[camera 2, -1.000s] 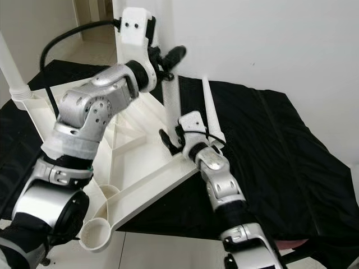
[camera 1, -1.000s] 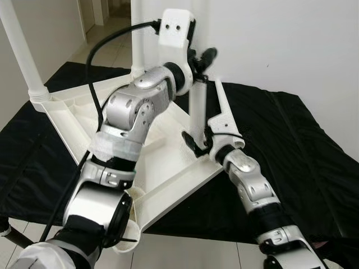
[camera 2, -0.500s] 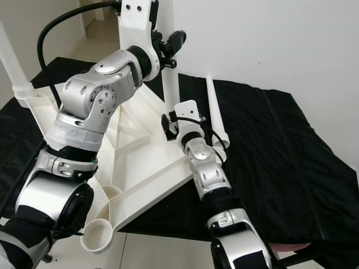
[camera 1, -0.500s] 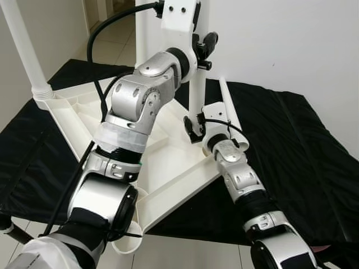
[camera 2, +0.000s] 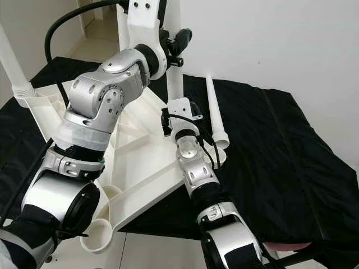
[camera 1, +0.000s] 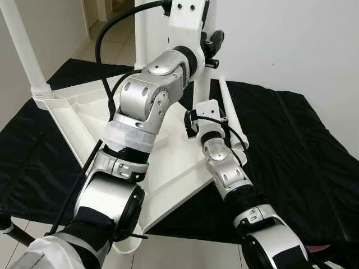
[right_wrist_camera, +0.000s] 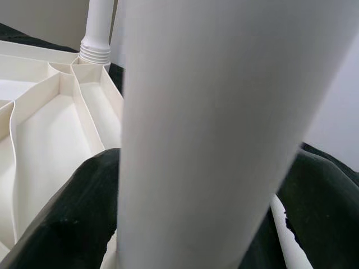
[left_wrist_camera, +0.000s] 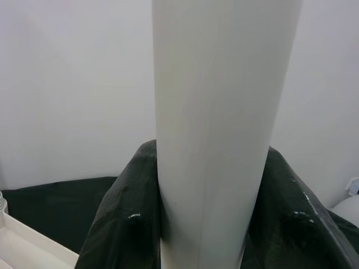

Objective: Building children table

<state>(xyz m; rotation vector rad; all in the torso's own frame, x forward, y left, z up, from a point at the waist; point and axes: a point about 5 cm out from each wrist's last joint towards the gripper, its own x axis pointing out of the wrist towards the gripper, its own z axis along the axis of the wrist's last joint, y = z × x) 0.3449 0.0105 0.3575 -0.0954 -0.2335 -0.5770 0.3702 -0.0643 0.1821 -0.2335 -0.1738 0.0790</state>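
I have both claws clamped on the upright white leg (camera 1: 200, 95) at frame centre: left claw (camera 1: 216, 47) high, right claw (camera 1: 192, 122) low near the tabletop (camera 1: 168, 162).

A black cloth (camera 1: 291, 151) lies spread over a table on the pale tiled floor (camera 1: 185, 255), wrinkled and running up to the white wall (camera 1: 280, 39) behind it. Left of the cloth's far corner, a doorway (camera 1: 106, 14) opens beside the wall onto more tiled floor
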